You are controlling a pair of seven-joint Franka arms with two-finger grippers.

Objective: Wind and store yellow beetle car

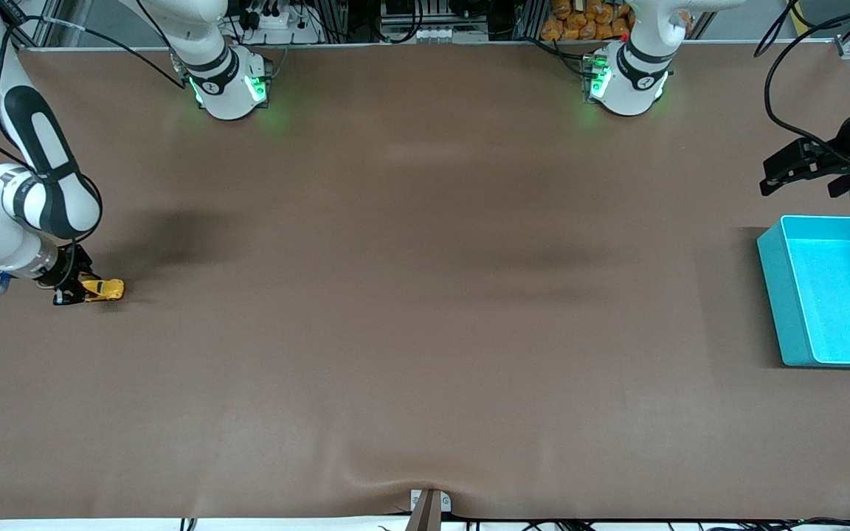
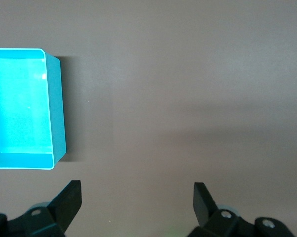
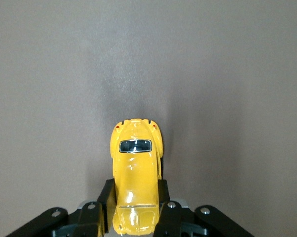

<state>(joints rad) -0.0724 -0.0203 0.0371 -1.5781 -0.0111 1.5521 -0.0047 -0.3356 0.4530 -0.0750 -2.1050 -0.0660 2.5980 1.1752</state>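
Right wrist view shows the yellow beetle car [image 3: 136, 182] clamped at its sides between the fingers of the right gripper [image 3: 136, 207], its long axis running straight out from the gripper. In the front view the car [image 1: 104, 288] is seen low at the table [image 1: 425, 332], at the right arm's end, pointing toward the left arm's end. The turquoise bin [image 1: 779, 295] lies well apart at that end, where the left gripper [image 2: 137, 200] waits, spread open and holding nothing, so a long roll across the table is likely called for.
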